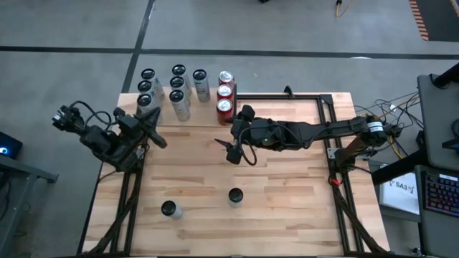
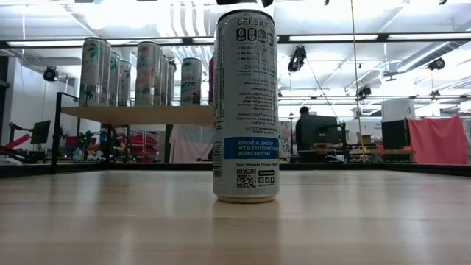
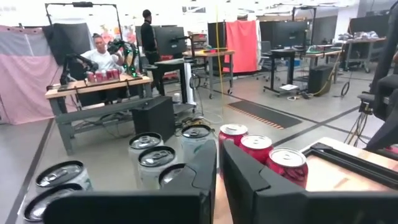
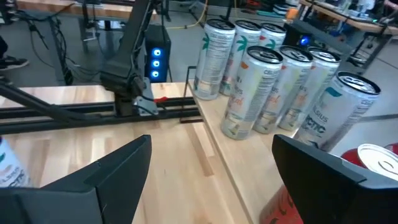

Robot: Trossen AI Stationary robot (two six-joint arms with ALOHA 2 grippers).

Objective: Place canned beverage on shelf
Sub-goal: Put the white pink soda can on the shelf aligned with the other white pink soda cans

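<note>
Canned beverage [image 1: 235,195] stood upright on tabletop [image 1: 287,215], second can [image 1: 169,209] near it, both well apart from shelf [image 1: 204,115]. Your left gripper [image 3: 219,163] sat by shelf's left end, fingers pressed together, empty. Your right gripper [image 4: 208,165] hovered beside shelf, fingers spread wide, touching nothing.

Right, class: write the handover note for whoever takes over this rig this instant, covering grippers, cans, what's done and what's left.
Left gripper: shut, empty, by the shelf's left end.
Right gripper: open, empty, over the tabletop just in front of the shelf.
Done: seven silver cans and three red cans stand on the shelf.
Left: two cans on the table near its front edge, one to the left, one at the middle; neither touched.
</note>
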